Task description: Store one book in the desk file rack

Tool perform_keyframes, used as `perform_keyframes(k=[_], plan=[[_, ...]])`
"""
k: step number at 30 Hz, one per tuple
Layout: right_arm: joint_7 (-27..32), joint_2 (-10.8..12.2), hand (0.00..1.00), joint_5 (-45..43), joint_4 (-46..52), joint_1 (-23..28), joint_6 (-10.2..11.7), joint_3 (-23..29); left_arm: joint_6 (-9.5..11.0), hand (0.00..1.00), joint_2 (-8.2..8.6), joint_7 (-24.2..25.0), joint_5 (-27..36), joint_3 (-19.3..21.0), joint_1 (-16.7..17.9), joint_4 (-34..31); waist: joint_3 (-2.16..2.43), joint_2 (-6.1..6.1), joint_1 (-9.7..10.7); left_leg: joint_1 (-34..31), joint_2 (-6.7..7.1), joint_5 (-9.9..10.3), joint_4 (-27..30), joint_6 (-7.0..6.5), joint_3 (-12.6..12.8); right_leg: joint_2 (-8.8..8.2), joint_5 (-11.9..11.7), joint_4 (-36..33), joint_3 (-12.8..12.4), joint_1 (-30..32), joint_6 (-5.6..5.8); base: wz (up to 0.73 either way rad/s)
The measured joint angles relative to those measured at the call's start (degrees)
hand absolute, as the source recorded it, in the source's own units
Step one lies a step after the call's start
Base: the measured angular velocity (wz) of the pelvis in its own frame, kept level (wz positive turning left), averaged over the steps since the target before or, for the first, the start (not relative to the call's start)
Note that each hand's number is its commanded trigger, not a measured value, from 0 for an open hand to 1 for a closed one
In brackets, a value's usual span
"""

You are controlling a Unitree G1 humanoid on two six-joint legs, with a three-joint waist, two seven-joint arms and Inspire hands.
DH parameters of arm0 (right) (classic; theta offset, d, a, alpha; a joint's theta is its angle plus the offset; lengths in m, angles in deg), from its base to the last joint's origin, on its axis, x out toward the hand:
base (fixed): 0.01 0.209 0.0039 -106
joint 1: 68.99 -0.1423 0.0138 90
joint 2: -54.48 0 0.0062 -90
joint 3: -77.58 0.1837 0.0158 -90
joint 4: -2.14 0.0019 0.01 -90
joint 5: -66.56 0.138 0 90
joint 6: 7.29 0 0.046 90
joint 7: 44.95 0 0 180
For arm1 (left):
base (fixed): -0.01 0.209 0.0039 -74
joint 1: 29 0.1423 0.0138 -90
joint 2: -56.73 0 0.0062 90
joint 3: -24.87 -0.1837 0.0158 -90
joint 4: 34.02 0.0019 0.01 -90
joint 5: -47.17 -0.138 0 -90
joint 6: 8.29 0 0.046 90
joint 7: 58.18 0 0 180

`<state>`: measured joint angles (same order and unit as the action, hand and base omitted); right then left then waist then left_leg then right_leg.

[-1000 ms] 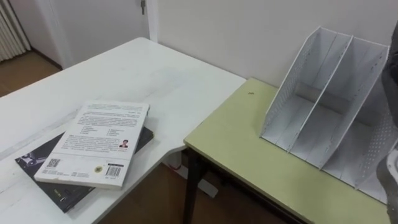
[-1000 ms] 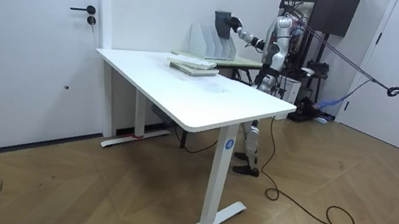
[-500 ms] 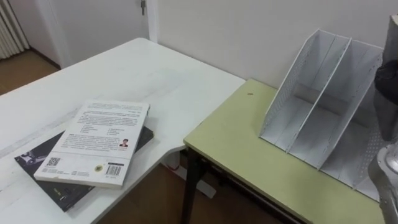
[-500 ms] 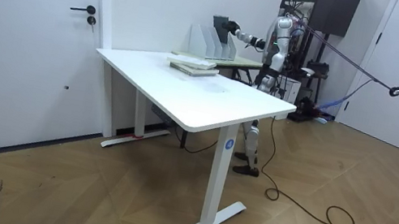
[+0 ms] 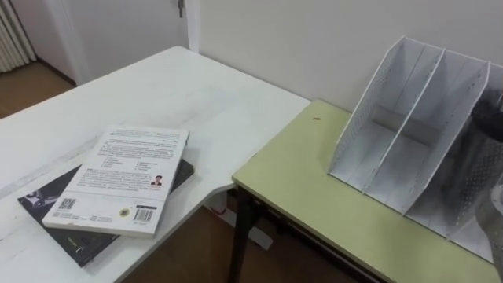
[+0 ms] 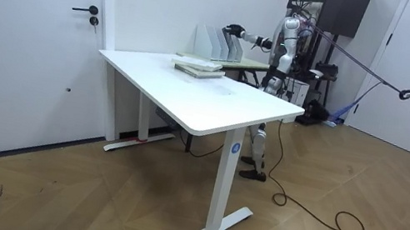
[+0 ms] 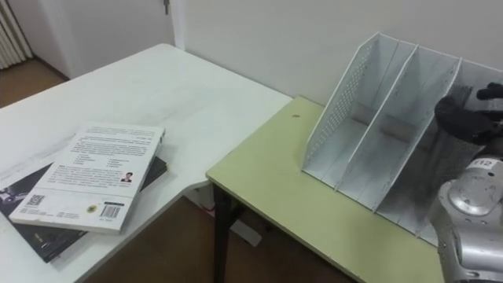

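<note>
Right hand is hanging at the file rack's far-right slot, dark book showing dimly through the mesh, can't tell if its fingers are gripping.

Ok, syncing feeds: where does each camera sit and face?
Left eye view: on the head, looking down at the file rack on the green table; right hand at the edge.
Right eye view: beside it, same scene; right hand and forearm at the file rack.
Room view: across the room, facing the white desk and whole robot.
All share file rack and books.
</note>
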<state>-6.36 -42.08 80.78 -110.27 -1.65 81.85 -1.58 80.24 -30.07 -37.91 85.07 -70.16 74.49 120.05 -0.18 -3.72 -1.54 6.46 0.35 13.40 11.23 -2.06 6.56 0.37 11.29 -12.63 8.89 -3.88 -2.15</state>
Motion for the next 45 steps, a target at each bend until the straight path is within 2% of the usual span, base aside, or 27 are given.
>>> perform_keyframes(k=[8, 22, 29, 31, 35, 37, 45], plan=[[-0.4, -1.4, 0.00, 5.1, -6.2, -5.0, 0.0, 0.0, -1.0, 0.00, -0.03, -0.8, -0.6, 0.4, -0.2, 0.0, 0.22, 0.06, 0.5, -0.2, 0.27, 0.0, 0.2, -0.03, -2.1, -0.16, 0.0, 0.0, 0.7, -0.3, 0.00, 0.06], [-1.5, -1.4, 0.00, 8.3, -6.2, -5.1, 0.0, -0.2, -1.1, 0.00, -0.02, -2.1, -0.7, 0.4, -0.2, 0.0, 0.32, 0.11, 0.1, 0.2, 0.32, 0.0, 1.1, -0.07, -2.5, -0.20, -0.1, 0.4, 0.6, -0.8, 0.06, 0.01], [-3.3, -1.4, 0.00, 8.3, -2.7, -5.1, 0.0, -1.3, -1.0, 0.00, -0.02, -2.1, -1.0, 0.0, -0.2, 0.0, 0.66, 0.74, -0.1, 0.2, 0.27, 0.0, 0.5, -0.07, -2.1, 0.00, -0.3, 0.7, 0.4, -1.1, 0.11, -0.01], [-4.0, -1.4, 0.00, 8.3, -1.0, -5.1, 0.0, -2.1, -0.9, 0.00, -0.02, -2.2, -1.0, -0.3, -0.4, 0.1, 0.59, 0.86, -0.2, 0.2, 0.24, 0.0, 0.5, -0.07, -2.1, -0.03, -0.3, 0.1, 0.3, -0.9, 0.10, -0.07], [-7.0, -1.3, 0.00, 8.3, 6.3, -4.5, 0.0, -3.5, -0.6, 0.00, 0.10, -2.0, -1.0, -0.2, -0.5, 0.0, 0.36, 1.10, -0.4, 0.2, 0.18, 0.0, 0.3, -0.08, -1.8, 0.21, -0.4, 0.0, -1.1, -0.2, 0.04, -0.14], [-8.8, -1.3, 0.00, 8.4, 9.6, -4.1, 0.1, -4.9, -0.6, 0.00, -0.05, -2.0, -1.0, -0.3, -0.5, 0.0, 0.32, 1.09, 0.0, 0.2, 0.09, 0.0, 0.2, -0.08, -1.6, 0.23, -0.4, 0.0, -1.0, -0.1, -0.03, -0.07], [-24.5, -1.3, 0.00, 8.3, 19.2, 0.2, 0.0, -10.7, -0.6, 0.00, -0.55, -1.8, -1.4, -0.7, -0.6, 0.0, 0.08, 1.07, -0.1, 0.1, -0.52, 0.0, 0.2, -0.03, -1.1, 0.03, -0.7, 0.6, -1.0, -0.3, -0.19, -0.01]])
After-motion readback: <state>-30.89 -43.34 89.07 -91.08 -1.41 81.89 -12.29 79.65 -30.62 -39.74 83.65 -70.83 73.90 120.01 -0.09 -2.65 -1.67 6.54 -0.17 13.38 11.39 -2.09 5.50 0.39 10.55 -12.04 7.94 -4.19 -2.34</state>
